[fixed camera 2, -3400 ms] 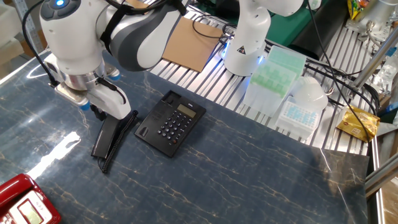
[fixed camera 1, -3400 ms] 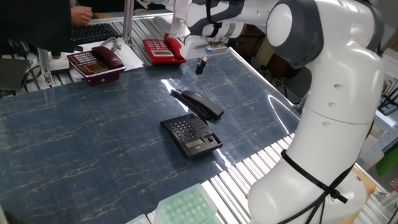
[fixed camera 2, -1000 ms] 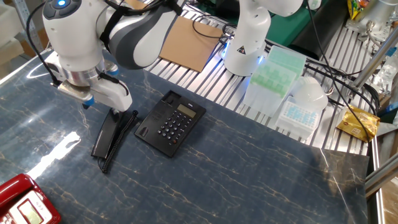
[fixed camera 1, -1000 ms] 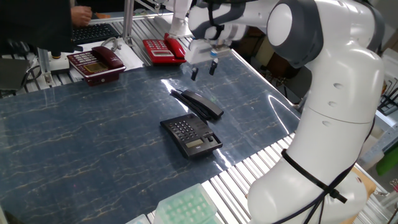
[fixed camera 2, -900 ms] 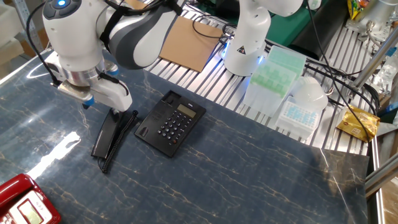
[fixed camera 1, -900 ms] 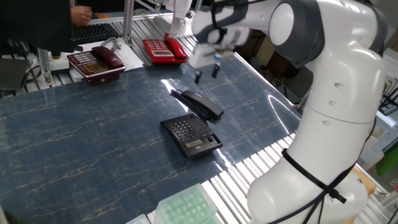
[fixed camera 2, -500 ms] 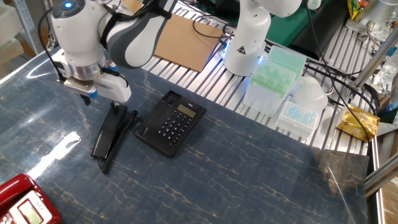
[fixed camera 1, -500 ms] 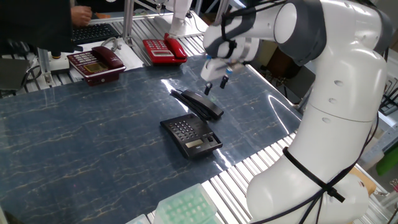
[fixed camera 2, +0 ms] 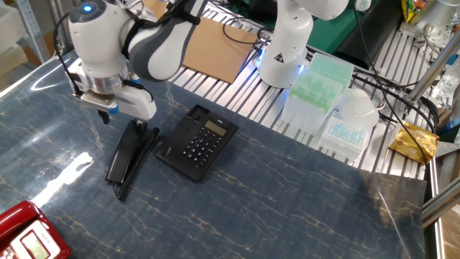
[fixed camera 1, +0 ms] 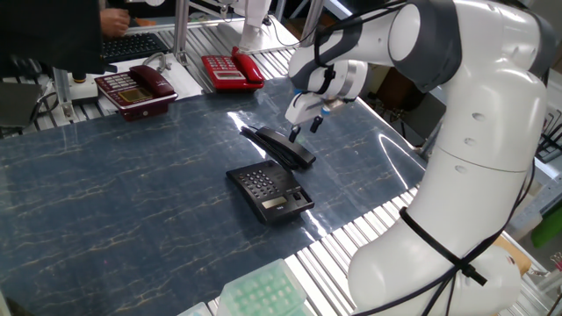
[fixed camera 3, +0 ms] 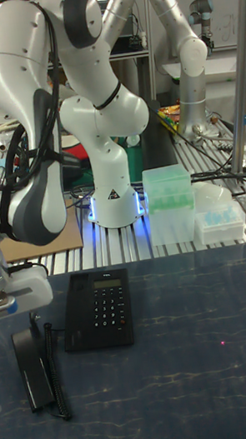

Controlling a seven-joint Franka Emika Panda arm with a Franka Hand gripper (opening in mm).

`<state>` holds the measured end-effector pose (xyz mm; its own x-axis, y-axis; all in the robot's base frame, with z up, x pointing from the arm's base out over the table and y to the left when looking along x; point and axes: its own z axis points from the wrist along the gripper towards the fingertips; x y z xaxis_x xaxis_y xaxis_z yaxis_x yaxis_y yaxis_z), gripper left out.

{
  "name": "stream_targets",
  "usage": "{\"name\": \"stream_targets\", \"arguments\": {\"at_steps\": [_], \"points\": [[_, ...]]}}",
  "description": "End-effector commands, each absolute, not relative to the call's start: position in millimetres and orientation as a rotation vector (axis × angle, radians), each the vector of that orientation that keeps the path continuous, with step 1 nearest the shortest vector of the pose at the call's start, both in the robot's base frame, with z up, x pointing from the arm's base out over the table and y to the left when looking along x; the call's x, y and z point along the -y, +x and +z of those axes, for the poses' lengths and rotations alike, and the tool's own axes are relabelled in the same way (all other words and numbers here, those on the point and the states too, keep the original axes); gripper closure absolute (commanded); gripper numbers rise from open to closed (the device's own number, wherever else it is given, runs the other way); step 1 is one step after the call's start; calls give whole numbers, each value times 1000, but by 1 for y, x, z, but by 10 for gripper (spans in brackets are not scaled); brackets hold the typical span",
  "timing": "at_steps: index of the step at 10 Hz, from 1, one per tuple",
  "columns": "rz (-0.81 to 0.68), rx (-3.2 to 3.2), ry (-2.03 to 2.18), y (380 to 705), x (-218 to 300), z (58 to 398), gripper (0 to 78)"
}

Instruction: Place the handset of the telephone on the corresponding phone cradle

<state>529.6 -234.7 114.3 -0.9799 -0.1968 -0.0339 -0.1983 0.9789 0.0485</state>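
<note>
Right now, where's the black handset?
The black handset lies flat on the table, off its cradle, beside the black telephone on its keypad-left side, with the end effector just above its far end.

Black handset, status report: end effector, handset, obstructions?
End effector open, empty, above handset's far end. Handset on table beside telephone, off its cradle. Nothing in the way.

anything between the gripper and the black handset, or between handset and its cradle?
Nothing visible. The gripper hovers over one end of the handset with only air between. The handset lies on the table beside the telephone, next to the phone cradle; only its coiled cord lies in that gap.
</note>
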Motion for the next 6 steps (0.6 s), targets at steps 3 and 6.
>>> {"name": "stream_targets", "arguments": {"at_steps": [3,6], "points": [[45,-3063,-357,534,231,103,1],[34,-3061,-361,535,229,100,1]]}}
